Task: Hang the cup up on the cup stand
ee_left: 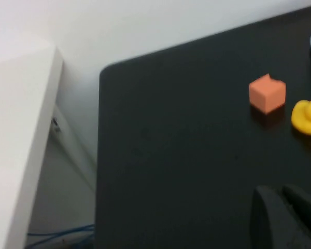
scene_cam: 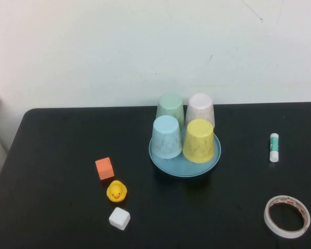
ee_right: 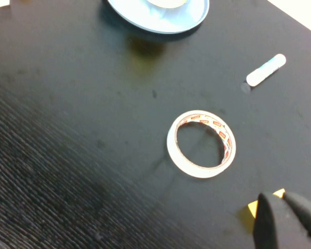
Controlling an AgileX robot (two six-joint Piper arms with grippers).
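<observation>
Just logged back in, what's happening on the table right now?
Nothing is being handled. All four cups, including the pink cup, sit upside down on the blue cup stand. Neither arm shows in the high view. The left pincer is shut, near the orange cube and duck. The right pincer is shut, near the tape roll.

Neither arm shows in the high view. The left gripper [ee_left: 287, 218] appears only in its own wrist view, as dark fingers [ee_left: 267, 220] pressed together, holding nothing. The right gripper [ee_right: 290, 220] likewise appears only in its wrist view, its dark fingers [ee_right: 267, 223] closed together with nothing between them.
</observation>
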